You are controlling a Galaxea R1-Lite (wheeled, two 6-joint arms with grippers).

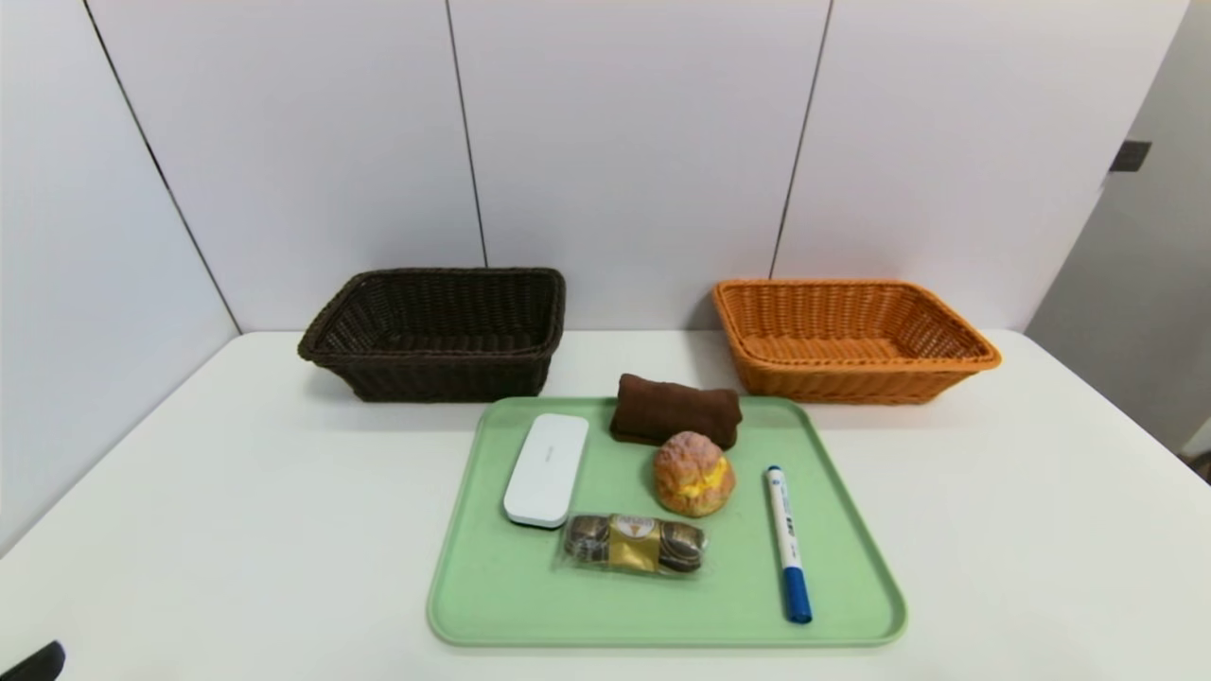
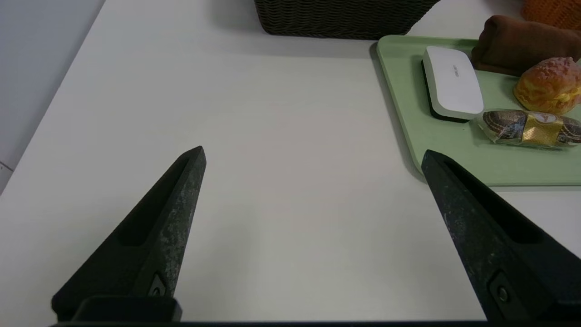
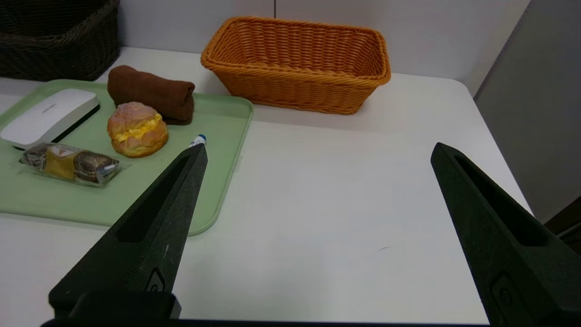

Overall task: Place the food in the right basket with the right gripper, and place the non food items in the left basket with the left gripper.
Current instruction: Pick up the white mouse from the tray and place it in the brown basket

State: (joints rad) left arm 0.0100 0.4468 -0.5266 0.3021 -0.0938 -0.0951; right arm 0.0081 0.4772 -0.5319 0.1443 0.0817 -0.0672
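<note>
On a green tray (image 1: 492,586) lie a cream puff (image 1: 693,474), a wrapped chocolate pack (image 1: 634,543), a white case (image 1: 547,468), a brown rolled towel (image 1: 675,410) and a marker with a blue cap (image 1: 787,542). Behind the tray stand the dark brown left basket (image 1: 435,331) and the orange right basket (image 1: 851,338), both with nothing inside. My left gripper (image 2: 313,154) hovers open over bare table beside the tray's left edge. My right gripper (image 3: 317,152) hangs open over bare table on the tray's right side. Neither holds anything.
The white table (image 1: 236,492) ends at a wall behind the baskets and at a panel on the left. Its right edge (image 3: 504,150) drops off beside the orange basket (image 3: 297,63). A dark bit of the left arm (image 1: 33,662) shows at the lower left corner.
</note>
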